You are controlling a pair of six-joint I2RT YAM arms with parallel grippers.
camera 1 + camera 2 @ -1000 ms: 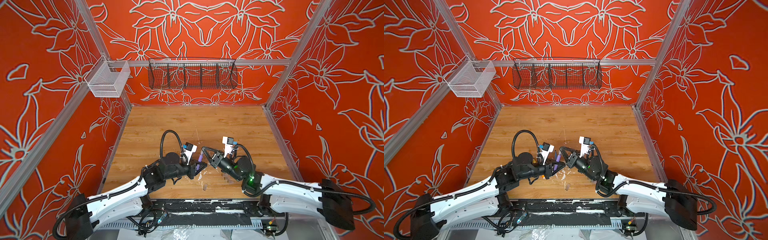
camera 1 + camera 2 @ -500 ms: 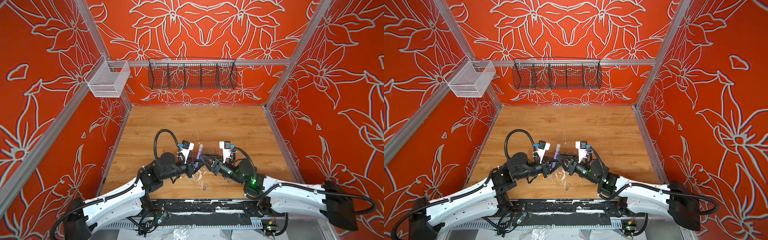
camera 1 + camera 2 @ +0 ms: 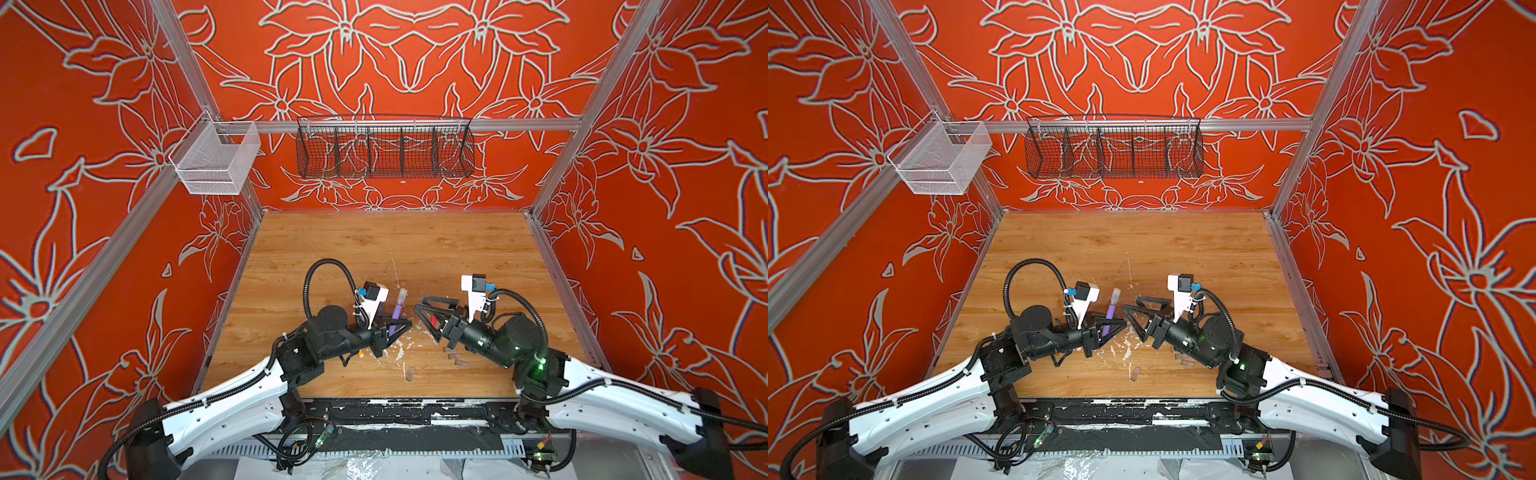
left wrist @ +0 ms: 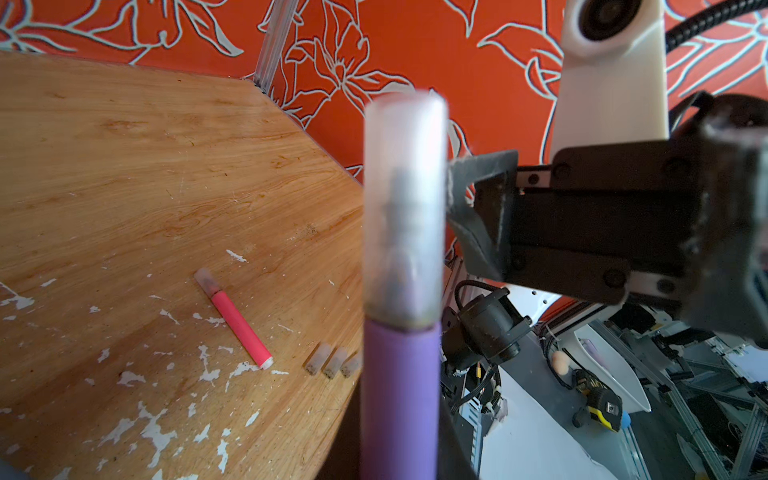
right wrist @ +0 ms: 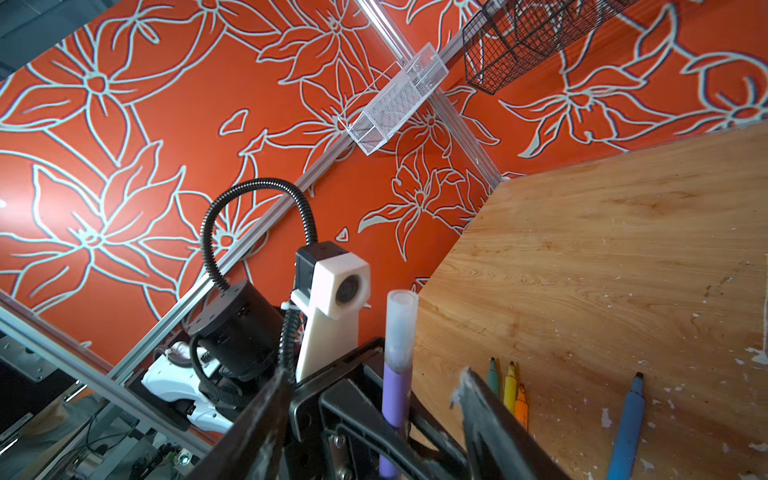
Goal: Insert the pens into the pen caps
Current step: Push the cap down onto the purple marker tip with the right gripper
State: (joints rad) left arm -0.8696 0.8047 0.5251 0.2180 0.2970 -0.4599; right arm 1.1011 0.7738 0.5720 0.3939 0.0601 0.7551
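The left gripper [image 3: 400,326] clamps the purple pen [image 3: 396,312], a cap [image 3: 401,294] seated on its tip. The right gripper [image 3: 419,303] sits just beside, jaws apart, empty.

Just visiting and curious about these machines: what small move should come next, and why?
Probably the left pincer should lower the slim purple felt-tip pen and lay it on the wooden table. A translucent stubby cap already sits over its tip, the right pincer stands open and apart from it, and three loose caps lie waiting nearby.
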